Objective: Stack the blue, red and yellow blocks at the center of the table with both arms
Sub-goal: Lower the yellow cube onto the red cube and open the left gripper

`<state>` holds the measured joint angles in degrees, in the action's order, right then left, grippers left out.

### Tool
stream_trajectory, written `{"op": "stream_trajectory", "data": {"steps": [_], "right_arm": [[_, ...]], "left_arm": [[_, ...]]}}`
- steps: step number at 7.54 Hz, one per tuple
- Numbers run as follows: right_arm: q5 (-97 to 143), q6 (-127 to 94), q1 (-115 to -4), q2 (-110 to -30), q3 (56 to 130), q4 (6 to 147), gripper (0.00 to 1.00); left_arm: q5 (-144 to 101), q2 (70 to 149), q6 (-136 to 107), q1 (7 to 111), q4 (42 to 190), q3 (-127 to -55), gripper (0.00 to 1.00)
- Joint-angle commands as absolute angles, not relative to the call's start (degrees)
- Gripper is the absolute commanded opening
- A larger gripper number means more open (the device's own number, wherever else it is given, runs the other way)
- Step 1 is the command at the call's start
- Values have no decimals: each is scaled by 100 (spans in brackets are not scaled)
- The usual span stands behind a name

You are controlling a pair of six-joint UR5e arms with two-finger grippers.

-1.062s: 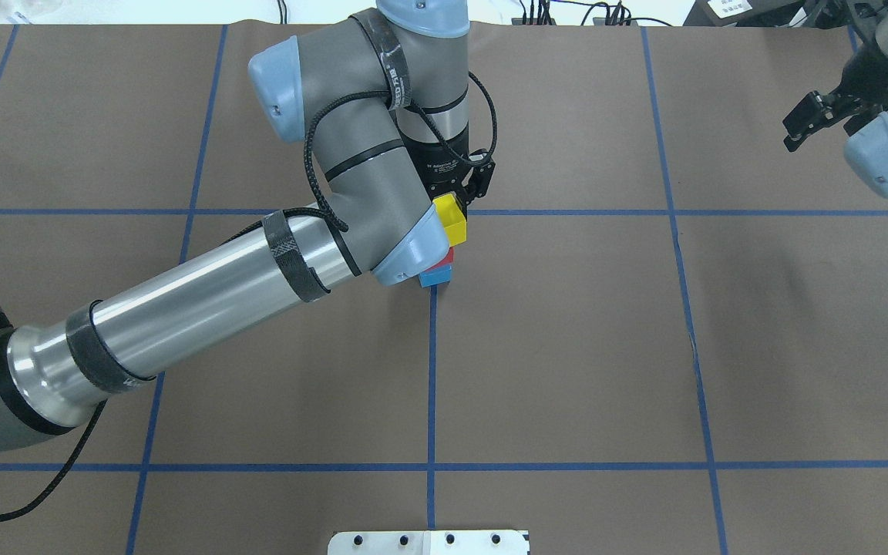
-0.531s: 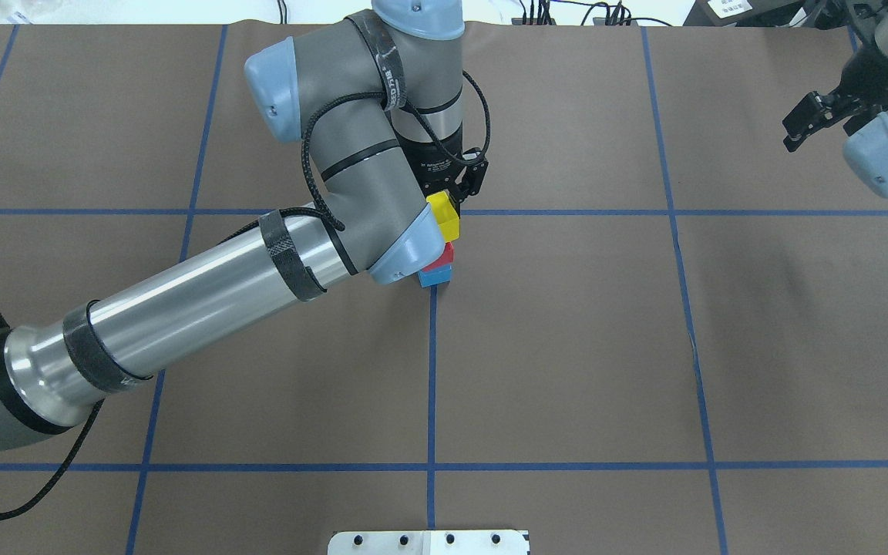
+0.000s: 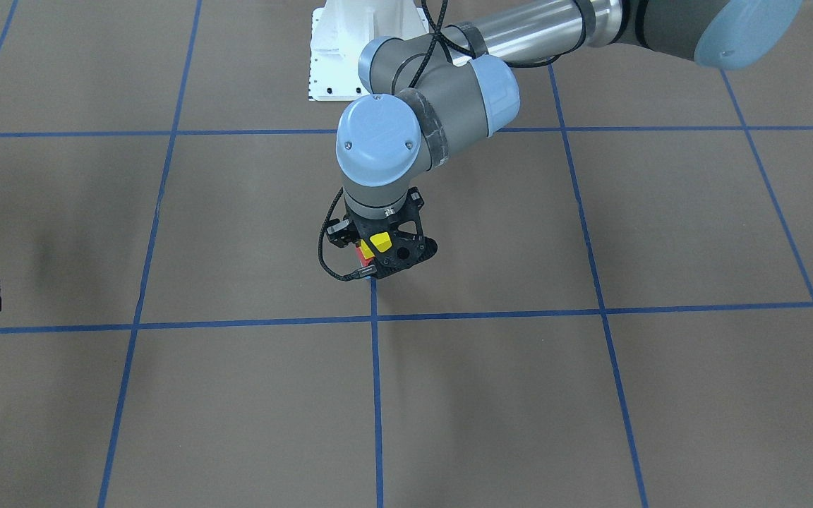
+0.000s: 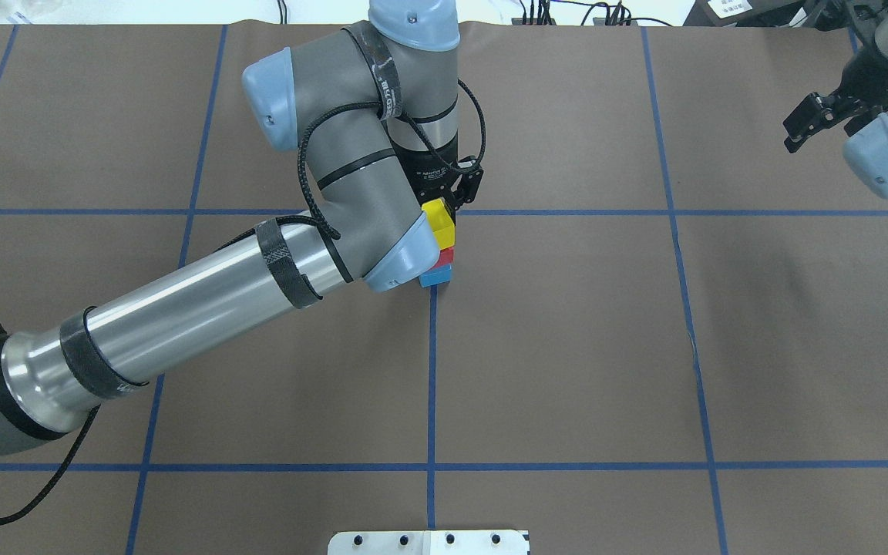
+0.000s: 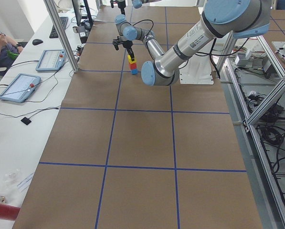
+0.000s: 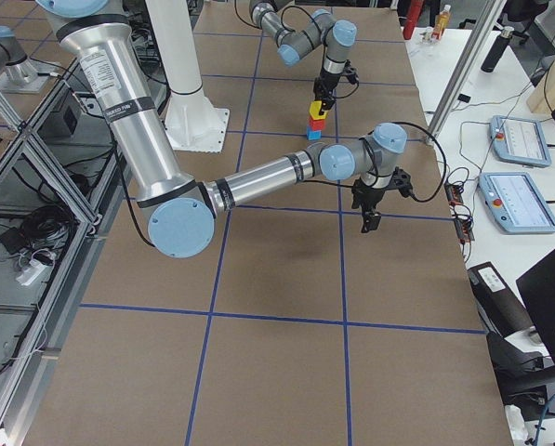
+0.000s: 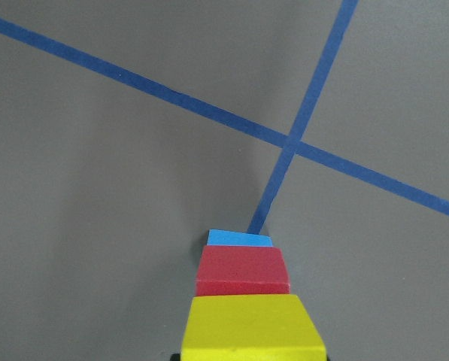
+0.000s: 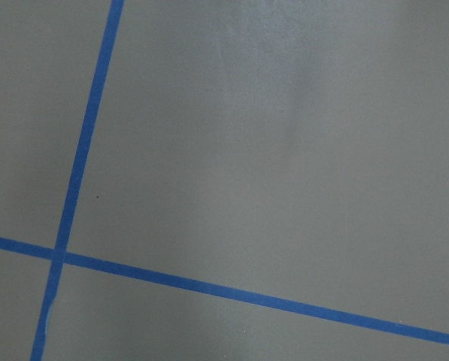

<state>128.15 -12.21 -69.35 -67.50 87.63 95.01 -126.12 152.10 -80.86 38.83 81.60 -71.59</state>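
We see left gripper [image 3: 380,248] clamped on yellow plastic cube [image 4: 438,214]; red cube [image 4: 446,255] and blue cube [image 4: 436,276] stacked directly beneath it; right gripper [image 4: 797,131] fingers apart.

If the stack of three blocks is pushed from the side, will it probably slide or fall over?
Likely to topple: it stands three high on one block's footprint, so a push near the yellow block would probably tip it. A low push at the blue block may slide it. The blocks look rigid.

My left arm [image 4: 351,193] hides part of the red block [image 4: 448,255] and blue block [image 4: 438,276] overhead; the wrist view crops the yellow block [image 7: 250,327].
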Motion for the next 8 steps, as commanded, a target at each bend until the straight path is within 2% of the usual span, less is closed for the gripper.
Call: {"op": "stream_trajectory", "data": {"steps": [1, 2, 5, 6, 7, 8], "right_arm": [[12814, -1204, -6935, -6750, 8754, 9501, 100], [12814, -1195, -6935, -6750, 8754, 9501, 100], [12806, -1187, -6935, -6750, 8745, 9492, 100], [12814, -1178, -6935, -6741, 8754, 9492, 100], [12858, -1195, -7048, -6724, 8771, 9527, 100], [12824, -1256, -7092, -6898, 8980, 9484, 100]], "left_arm": [[-12604, 15205, -8086, 3876, 8182, -7163, 69], [-12604, 15205, -8086, 3876, 8174, -7163, 100], [-12595, 15205, -8077, 3876, 8174, -7224, 100], [-12603, 15205, -8008, 4041, 8122, -7529, 100], [-12638, 15040, -7319, 4234, 7573, -8115, 100], [-12604, 14490, -6556, 4262, 6845, -9191, 100]]}}
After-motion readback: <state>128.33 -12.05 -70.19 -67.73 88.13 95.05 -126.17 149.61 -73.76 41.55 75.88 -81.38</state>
